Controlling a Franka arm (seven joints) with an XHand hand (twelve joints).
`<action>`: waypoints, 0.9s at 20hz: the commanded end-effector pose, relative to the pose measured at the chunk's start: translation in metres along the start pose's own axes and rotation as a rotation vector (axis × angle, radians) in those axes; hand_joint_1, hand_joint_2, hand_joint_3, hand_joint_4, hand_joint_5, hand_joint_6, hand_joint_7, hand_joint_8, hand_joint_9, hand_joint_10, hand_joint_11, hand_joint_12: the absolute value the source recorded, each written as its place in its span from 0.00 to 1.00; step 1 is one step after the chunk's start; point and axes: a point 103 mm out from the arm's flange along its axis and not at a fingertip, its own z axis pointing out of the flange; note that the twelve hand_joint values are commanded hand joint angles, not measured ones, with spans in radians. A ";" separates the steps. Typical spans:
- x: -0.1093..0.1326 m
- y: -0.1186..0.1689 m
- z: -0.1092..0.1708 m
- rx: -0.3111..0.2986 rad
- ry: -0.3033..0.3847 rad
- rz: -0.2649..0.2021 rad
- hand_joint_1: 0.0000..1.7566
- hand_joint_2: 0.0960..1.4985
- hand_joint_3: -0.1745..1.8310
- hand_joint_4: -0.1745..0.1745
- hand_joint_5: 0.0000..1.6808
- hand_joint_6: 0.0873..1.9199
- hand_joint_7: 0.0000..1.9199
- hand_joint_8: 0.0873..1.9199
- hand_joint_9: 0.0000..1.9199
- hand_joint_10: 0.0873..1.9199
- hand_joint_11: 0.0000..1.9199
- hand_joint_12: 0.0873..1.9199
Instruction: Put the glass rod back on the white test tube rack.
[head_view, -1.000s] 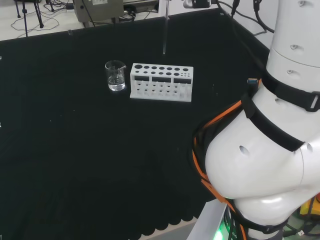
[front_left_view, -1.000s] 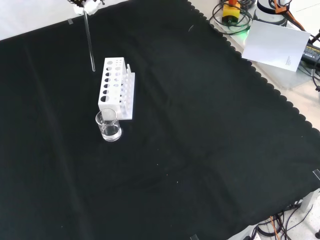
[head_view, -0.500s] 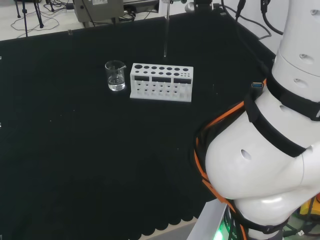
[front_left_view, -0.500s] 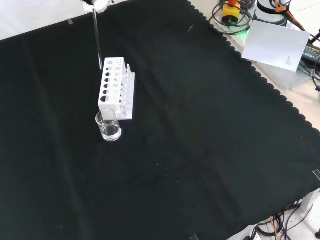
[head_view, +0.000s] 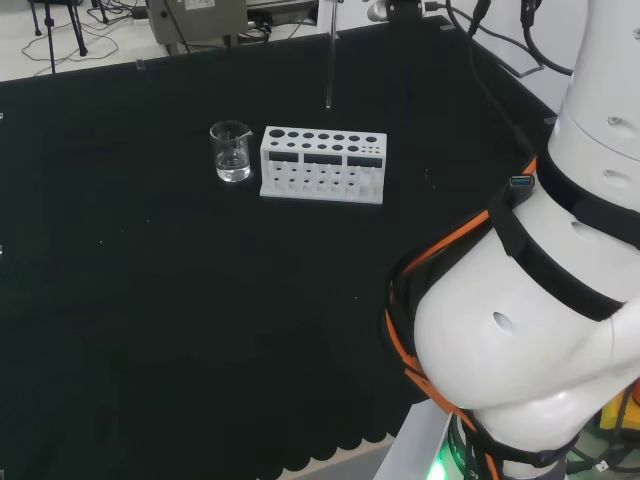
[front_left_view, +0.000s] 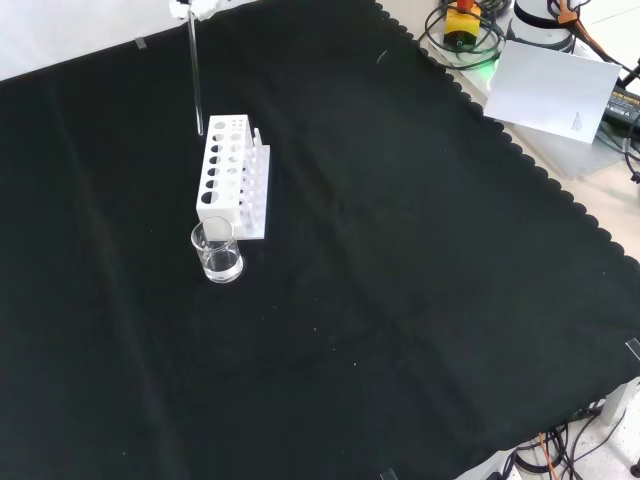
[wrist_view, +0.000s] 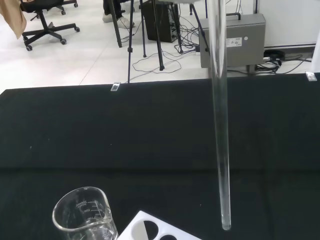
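Note:
The glass rod (front_left_view: 195, 75) hangs upright in the air from the hand (front_left_view: 187, 8) at the top edge of the front view, the fingers pinching its upper end. Its lower tip hovers just left of the far end of the white test tube rack (front_left_view: 232, 175) in that view. Seen from the head camera, the rod (head_view: 328, 60) stands above the cloth just beyond the rack (head_view: 322, 165). The wrist view has the rod (wrist_view: 220, 125) running down to a tip near a corner of the rack (wrist_view: 150, 231).
A small glass beaker (front_left_view: 217, 252) with a little clear liquid stands at the rack's near end, left of the rack in the head view (head_view: 231, 152). The arm's white links (head_view: 540, 300) rise at the right. A white sheet (front_left_view: 560, 90) and cables lie past the cloth's scalloped edge.
The rod has moved a little to the right in the front view, closer to the rack's far end, and stays upright in the hand. Rack and beaker have not moved.

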 end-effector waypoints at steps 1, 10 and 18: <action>0.016 -0.019 0.009 0.016 -0.002 0.004 0.75 0.72 0.00 0.00 0.80 0.00 0.63 0.47 0.89 0.33 0.68 0.40; 0.015 -0.020 0.018 0.037 0.020 -0.008 0.75 0.72 0.00 0.00 0.80 0.00 0.63 0.47 0.90 0.33 0.68 0.40; 0.015 -0.016 0.031 0.058 0.029 -0.015 0.75 0.72 0.00 0.00 0.80 0.00 0.63 0.47 0.89 0.33 0.68 0.40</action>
